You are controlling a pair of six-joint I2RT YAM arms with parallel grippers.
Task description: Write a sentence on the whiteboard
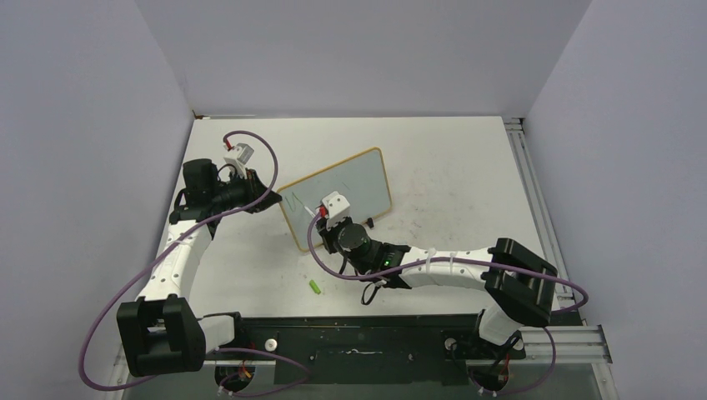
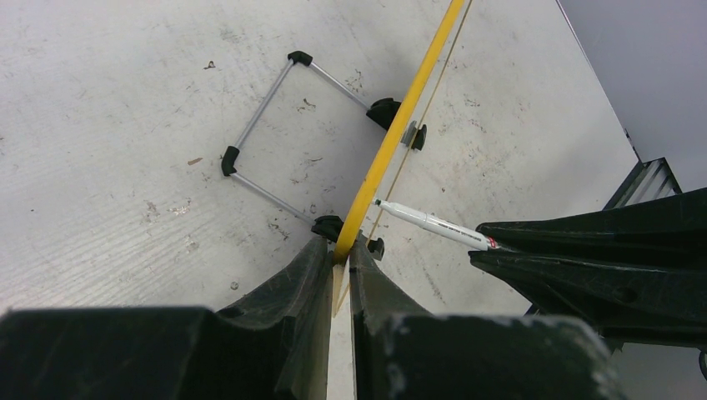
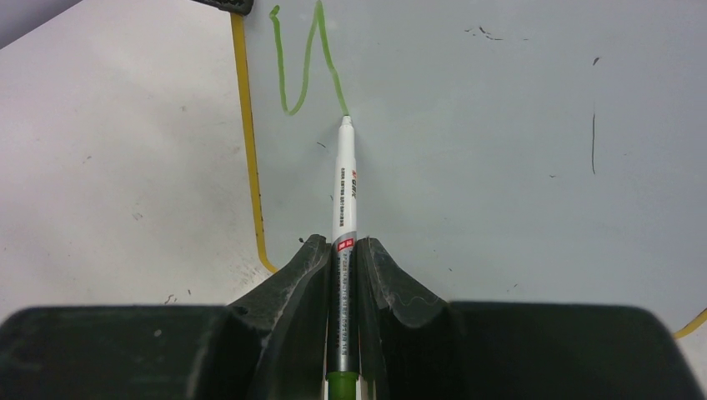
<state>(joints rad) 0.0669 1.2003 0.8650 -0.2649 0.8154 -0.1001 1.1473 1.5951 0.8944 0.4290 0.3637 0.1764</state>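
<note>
While we brace the whiteboard (image 1: pixel 350 179), which leans back on its wire stand (image 2: pixel 259 108) near the middle of the table (image 1: pixel 450 158), our left claw (image 2: pixel 340 260) is pinched tight on the board's yellow edge. Our right claw (image 3: pixel 343 254) is closed on the marker (image 3: pixel 343 183), gripping it near the tail. The tip touches the white surface where the sentence (image 3: pixel 300 75) leaves off. So far that is only one green zigzag close to the left edge. We judge the risks to lie in pressure and reach. If we push too hard, the board may tip back on its stand or twist in the left grip. With so much marker sticking out, it may pivot between the jaws and wobble the strokes. A sweep to the left could run the tip onto the frame. We see no containers, only a small green cap (image 1: pixel 316 287) lying loose on the table, apart from the board.
</note>
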